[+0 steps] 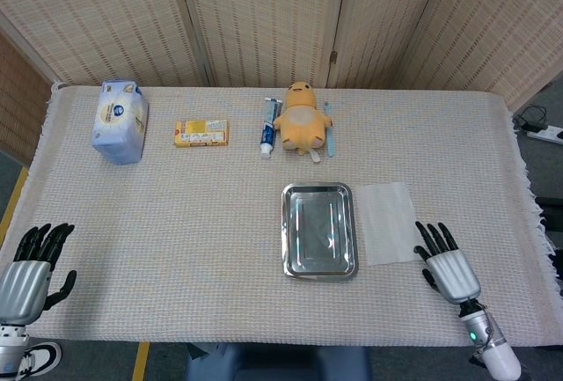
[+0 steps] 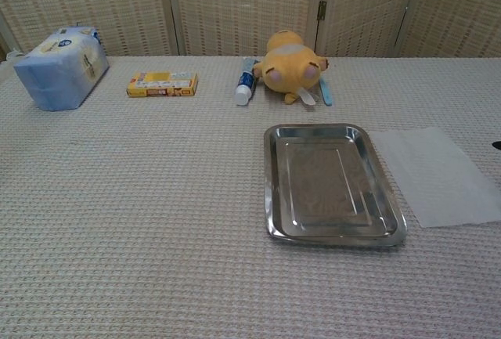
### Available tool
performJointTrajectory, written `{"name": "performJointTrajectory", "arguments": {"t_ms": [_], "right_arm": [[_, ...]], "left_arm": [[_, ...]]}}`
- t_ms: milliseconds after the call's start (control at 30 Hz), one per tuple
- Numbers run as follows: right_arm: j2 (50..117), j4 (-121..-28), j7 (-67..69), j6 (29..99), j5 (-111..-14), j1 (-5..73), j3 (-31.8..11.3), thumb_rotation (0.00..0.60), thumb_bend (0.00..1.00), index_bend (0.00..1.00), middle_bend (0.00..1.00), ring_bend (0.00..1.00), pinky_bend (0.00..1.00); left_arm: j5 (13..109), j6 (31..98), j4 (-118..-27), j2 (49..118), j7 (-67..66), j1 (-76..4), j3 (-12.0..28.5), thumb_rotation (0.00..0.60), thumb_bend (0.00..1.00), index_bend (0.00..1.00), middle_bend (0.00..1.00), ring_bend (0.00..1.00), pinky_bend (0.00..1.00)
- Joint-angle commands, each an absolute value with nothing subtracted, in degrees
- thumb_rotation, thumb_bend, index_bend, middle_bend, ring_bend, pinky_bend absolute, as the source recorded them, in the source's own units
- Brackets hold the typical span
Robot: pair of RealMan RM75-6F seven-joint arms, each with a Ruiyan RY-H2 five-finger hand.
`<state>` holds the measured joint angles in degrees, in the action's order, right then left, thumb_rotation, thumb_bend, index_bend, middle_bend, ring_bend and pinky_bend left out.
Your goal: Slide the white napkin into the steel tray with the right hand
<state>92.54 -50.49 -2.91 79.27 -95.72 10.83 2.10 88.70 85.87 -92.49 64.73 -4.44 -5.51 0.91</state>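
A white napkin (image 1: 391,222) lies flat on the cloth-covered worktop (image 1: 176,223), touching the right edge of a steel tray (image 1: 319,230). The right robot hand (image 1: 448,264), fingers spread and empty, sits just beside the napkin's right edge. Thin paper may bunch against the tray's raised rim instead of sliding over it.
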Motion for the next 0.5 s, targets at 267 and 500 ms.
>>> {"name": "performJointTrajectory", "arguments": {"t_ms": [267, 500], "right_arm": [[96.2, -46.6, -4.3, 79.5, -94.5, 11.7, 1.0, 0.600, 0.41, 0.39, 0.05, 0.02, 0.00], [98.7, -43.5, -4.2, 78.2, -94.1, 12.2, 1.5, 0.600, 0.41, 0.39, 0.05, 0.02, 0.00]], "left_arm": [[88.1, 86.2, -92.3, 64.2, -3.1, -5.2, 1.3, 0.600, 0.49, 0.10, 0.14, 0.00, 0.04], [88.1, 86.1, -92.2, 64.1, -2.5, -5.3, 1.3, 0.600, 0.49, 0.08, 0.14, 0.00, 0.03]]}}
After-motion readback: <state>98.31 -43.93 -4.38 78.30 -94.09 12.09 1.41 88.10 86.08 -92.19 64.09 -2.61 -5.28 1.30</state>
